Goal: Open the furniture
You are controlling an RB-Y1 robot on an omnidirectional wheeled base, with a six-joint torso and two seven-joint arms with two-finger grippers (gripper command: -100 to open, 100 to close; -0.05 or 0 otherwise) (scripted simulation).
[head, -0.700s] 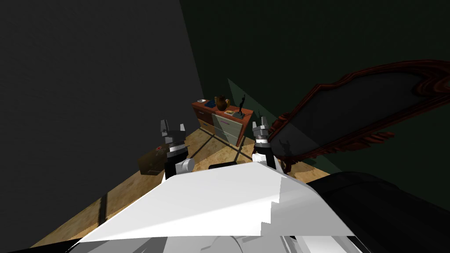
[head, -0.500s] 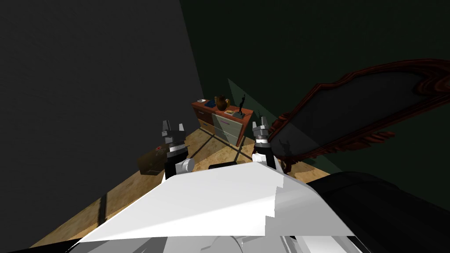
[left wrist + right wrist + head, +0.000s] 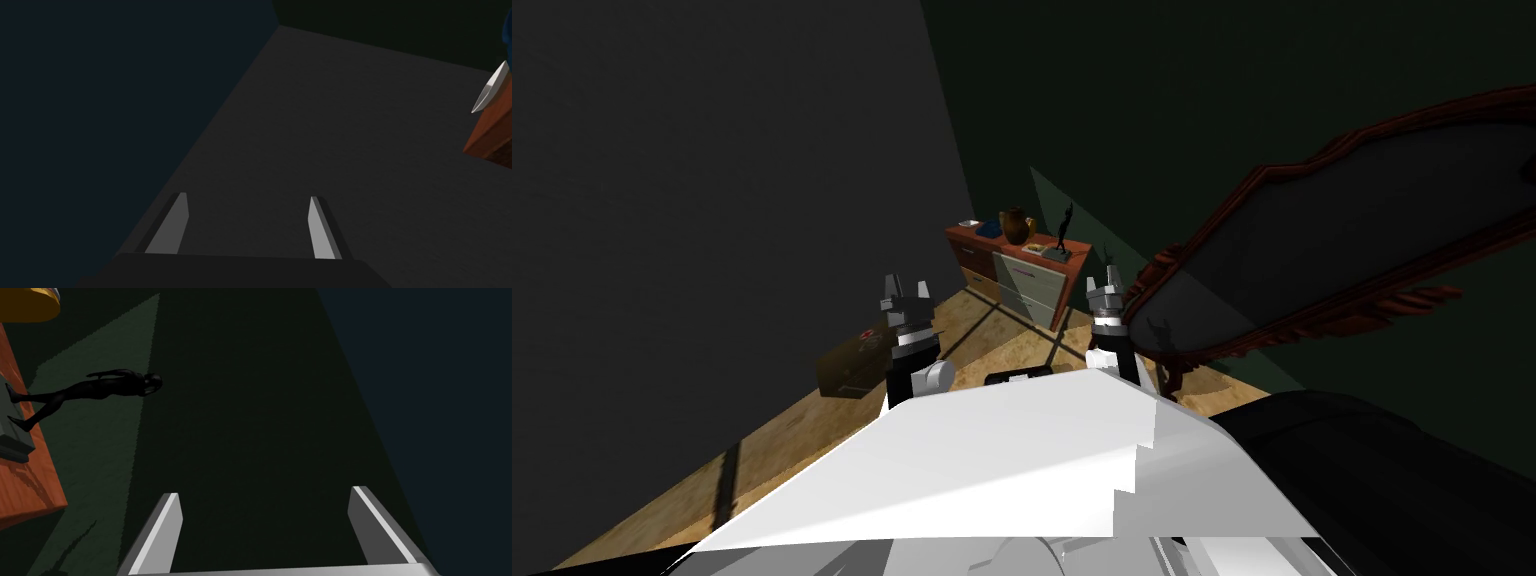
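Far left, a brown case [image 3: 847, 365] sits on the wooden floor [image 3: 802, 430]. The left hand [image 3: 905, 290] is up, fingers spread apart with nothing between them. Ahead, between the two hands and well apart from both, the red-brown cabinet [image 3: 1032, 285] stands in the corner, a jug [image 3: 1015, 228] on top. The right hand [image 3: 1109, 283] has its fingers apart too, empty. A big framed mirror [image 3: 1342, 240] leans at the right.

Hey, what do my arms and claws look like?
The left claw and right claw each have two thin, light grey, blade-like fingers on a boxy body. Black forearms behind them carry white wrist bands; the left one has a round white cap.
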